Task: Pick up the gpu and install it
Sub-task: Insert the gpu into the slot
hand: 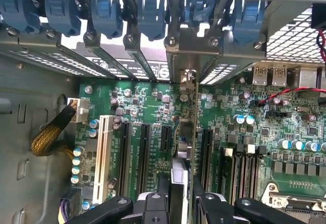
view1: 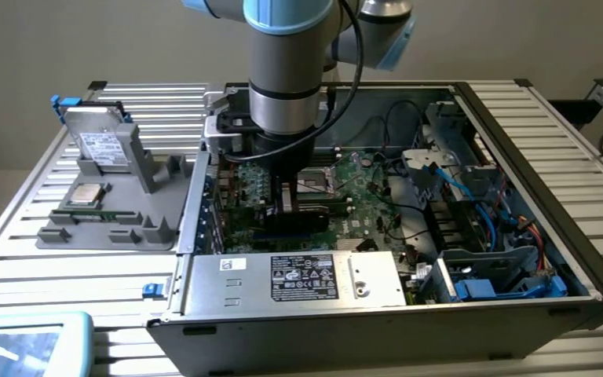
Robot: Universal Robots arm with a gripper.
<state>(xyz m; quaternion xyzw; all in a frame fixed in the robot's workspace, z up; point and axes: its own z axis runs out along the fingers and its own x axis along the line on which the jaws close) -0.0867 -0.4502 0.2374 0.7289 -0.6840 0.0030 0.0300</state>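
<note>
The open computer case (view1: 532,236) lies on the slatted table with its green motherboard (view1: 359,196) facing up. My arm reaches down into it, and my gripper (view1: 283,196) hangs just over the board's expansion slots. In the wrist view the gpu (hand: 193,127) shows edge-on as a thin upright card, with its silver end bracket (hand: 189,77) against the case's rear slot openings. My gripper (hand: 181,186) is shut on the gpu. Its black fingers (hand: 163,188) sit on either side of the card, above a black expansion slot (hand: 206,152).
A grey holder (view1: 113,220) at the exterior view's left carries a silver labelled drive (view1: 103,145) and a square processor chip (view1: 89,194). The power supply (view1: 301,279) lines the case's near side. Blue slot latches (hand: 153,10), a white slot (hand: 104,158) and a yellow braided cable (hand: 51,135) surround the card.
</note>
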